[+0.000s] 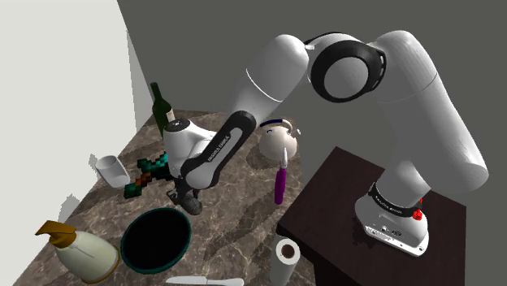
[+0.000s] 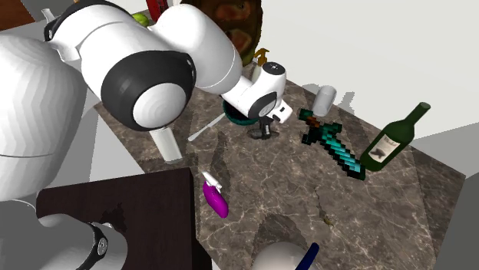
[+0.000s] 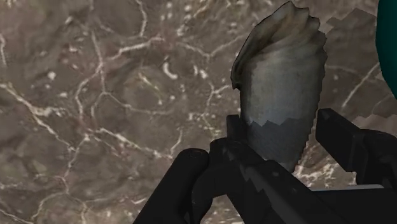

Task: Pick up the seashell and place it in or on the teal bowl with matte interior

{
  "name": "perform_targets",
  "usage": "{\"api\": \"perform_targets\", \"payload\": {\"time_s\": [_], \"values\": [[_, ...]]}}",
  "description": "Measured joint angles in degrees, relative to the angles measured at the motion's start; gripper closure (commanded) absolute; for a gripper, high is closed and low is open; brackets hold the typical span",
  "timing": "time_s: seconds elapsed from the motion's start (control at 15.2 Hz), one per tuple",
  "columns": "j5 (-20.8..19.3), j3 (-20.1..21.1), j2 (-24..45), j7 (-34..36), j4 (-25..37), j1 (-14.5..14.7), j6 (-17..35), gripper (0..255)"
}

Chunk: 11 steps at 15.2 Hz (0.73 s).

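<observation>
Fingers pinch the seashell by its lower end — long axis runs straight ahead — bowl just beside.

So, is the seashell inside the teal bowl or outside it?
Outside it. In the wrist view the gripper clasps the seashell over the marble surface, with the teal bowl's rim off to one side.

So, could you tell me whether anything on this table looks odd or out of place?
Mainly the blocky teal sword lying flat on the marble table, between the white cup and the green bottle: a pixelated toy among kitchenware. Nothing looks spilled or broken.
</observation>
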Motion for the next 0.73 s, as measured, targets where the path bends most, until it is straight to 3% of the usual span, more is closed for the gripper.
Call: {"api": "perform_targets", "payload": {"time_s": [0.73], "values": [[0.8, 1.0, -6.6, -0.2, -1.6, -0.8, -5.0, 255]]}}
